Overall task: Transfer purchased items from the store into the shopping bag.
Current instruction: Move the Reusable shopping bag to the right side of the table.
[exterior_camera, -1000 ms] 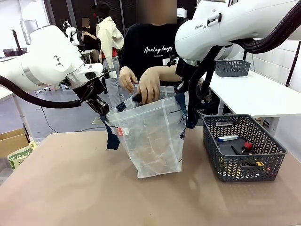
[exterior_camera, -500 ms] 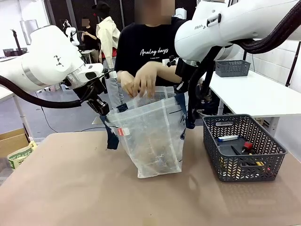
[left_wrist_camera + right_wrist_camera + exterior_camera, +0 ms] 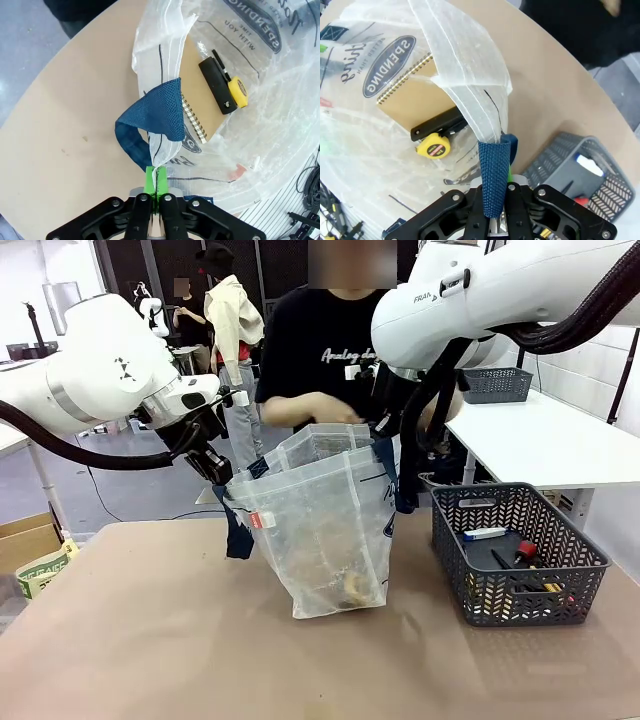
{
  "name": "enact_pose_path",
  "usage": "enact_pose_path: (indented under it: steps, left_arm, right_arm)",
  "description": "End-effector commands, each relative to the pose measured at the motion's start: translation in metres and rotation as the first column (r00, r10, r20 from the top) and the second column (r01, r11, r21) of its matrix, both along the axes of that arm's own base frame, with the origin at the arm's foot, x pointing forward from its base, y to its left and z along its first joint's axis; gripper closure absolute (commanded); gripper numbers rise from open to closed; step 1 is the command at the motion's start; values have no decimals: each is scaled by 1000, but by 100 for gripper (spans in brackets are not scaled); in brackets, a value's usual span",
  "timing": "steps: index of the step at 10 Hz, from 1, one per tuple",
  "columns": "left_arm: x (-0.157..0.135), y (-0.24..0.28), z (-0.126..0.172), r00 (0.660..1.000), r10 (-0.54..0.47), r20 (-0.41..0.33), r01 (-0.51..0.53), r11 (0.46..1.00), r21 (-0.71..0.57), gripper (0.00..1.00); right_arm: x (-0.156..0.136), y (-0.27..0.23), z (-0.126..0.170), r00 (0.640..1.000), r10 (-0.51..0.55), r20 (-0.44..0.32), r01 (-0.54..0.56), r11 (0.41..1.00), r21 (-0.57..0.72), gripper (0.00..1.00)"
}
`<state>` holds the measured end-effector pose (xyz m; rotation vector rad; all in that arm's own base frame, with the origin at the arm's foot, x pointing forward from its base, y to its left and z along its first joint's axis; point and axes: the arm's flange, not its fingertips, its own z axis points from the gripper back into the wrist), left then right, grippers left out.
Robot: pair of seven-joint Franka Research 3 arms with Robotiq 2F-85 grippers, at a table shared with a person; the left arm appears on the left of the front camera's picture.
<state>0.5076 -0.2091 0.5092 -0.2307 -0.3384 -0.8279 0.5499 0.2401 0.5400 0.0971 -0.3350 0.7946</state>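
The clear shopping bag [image 3: 320, 530] stands open mid-table. My left gripper [image 3: 216, 470] is shut on its left rim by the navy handle [image 3: 150, 125]; the green pads [image 3: 151, 182] pinch the plastic. On the other side, my right gripper [image 3: 398, 455] is shut on the right rim and handle [image 3: 494, 175]. Inside the bag lie a brown spiral notebook [image 3: 200, 95], a black item [image 3: 215, 85] and a yellow tape measure [image 3: 432, 147]. The grey basket [image 3: 580, 585], the store, sits at the right holding a white-blue tube [image 3: 485, 533] and red and yellow items. The person's hand [image 3: 335, 410] hovers behind the bag's mouth.
A person stands across the table. A cardboard box [image 3: 25, 538] and a green-white pack [image 3: 40, 570] sit off the table's left edge. A white side table [image 3: 560, 440] with another grey basket [image 3: 495, 385] is at the back right. Bare tabletop lies in front of the bag.
The person's hands came up out of the bag's mouth and drew back. An item now lies at the bag's bottom. Both arms held still.
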Motion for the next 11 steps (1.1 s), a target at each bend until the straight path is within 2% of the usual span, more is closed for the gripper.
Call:
enact_pose_path:
  steps: [1,11]
  left_arm:
    - [0,1,0,1000,6,-1,-6,1000,-1,100]
    - [0,1,0,1000,6,-1,-6,1000,-1,100]
  right_arm:
    - [0,-1,1,1000,-3,2,3,1000,1,100]
    - [0,-1,1,1000,-3,2,3,1000,1,100]
